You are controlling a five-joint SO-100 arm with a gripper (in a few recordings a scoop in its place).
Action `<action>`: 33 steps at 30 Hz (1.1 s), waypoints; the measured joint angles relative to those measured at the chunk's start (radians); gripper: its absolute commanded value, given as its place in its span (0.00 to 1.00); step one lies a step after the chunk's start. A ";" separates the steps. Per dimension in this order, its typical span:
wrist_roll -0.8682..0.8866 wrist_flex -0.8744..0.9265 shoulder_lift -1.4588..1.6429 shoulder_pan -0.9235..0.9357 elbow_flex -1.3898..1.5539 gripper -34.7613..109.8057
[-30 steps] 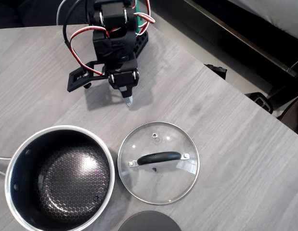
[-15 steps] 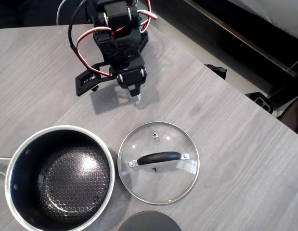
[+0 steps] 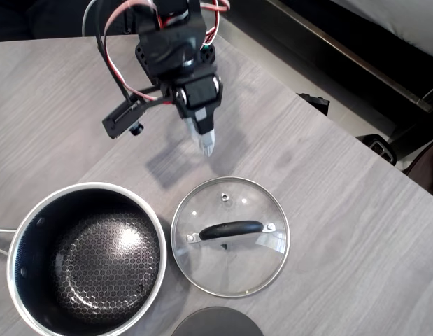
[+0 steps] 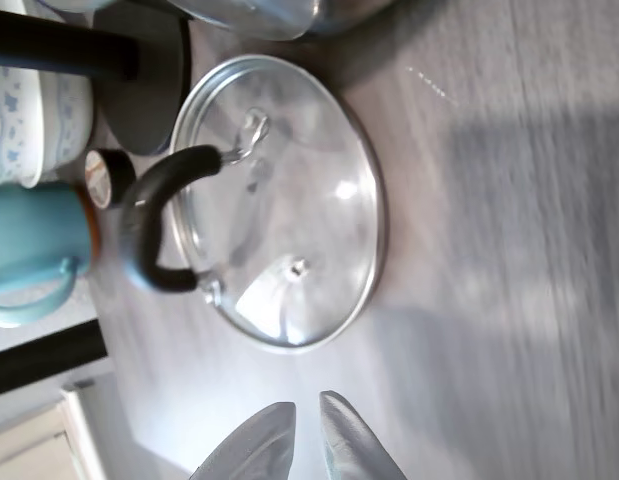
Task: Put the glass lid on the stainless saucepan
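We are hovering our gripper (image 3: 206,144) above the table (image 3: 328,210), fingers nearly together, holding nothing. The lid (image 3: 230,236) is lying flat just beside the saucepan (image 3: 87,257).

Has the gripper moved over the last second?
Yes. In the overhead view the gripper has moved right, closer to the glass lid, which lies flat on the table.

A grey wood-grain tabletop (image 3: 328,182) carried the stainless saucepan (image 3: 87,259) at lower left in the overhead view, the glass lid (image 3: 230,236) lying flat just beside it, handle up, and a dark grey disc (image 3: 216,322) at the bottom edge.
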 measured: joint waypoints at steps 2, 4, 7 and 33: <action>0.031 0.063 -0.275 0.008 -0.275 0.24; 0.083 0.120 -0.574 0.008 -0.548 0.24; 0.138 0.169 -0.962 0.002 -0.919 0.24; 0.213 0.334 -1.677 -0.029 -1.470 0.41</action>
